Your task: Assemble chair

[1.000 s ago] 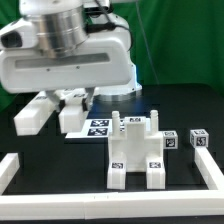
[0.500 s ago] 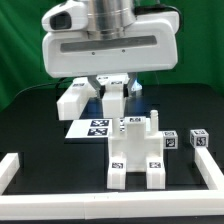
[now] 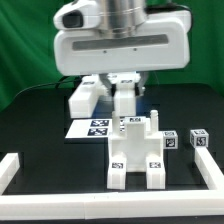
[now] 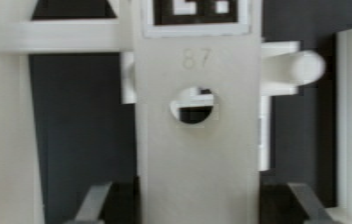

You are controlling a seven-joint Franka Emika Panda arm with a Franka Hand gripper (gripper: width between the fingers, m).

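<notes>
The partly built chair (image 3: 135, 150) stands on the black table, a blocky white body with tags on its front. My gripper (image 3: 123, 92) hangs just above its back edge, shut on a long white chair part (image 3: 125, 104) that lies level. In the wrist view this part (image 4: 198, 110) fills the middle, with a round hole, a tag at its far end, and a dark finger (image 4: 105, 200) on either side of it. Beyond it show white pieces of the chair and a round peg (image 4: 301, 66). Two small tagged cubes (image 3: 171, 140) (image 3: 200, 140) sit at the exterior view's right.
The marker board (image 3: 92, 127) lies flat to the exterior view's left of the chair. White border rails run along the left (image 3: 10, 170), right (image 3: 211, 170) and front (image 3: 110, 206). A white block of the held part hangs beside the gripper.
The arm has swung from the exterior view's left to the right with the long part in its grip, and now stands over the chair's back.
</notes>
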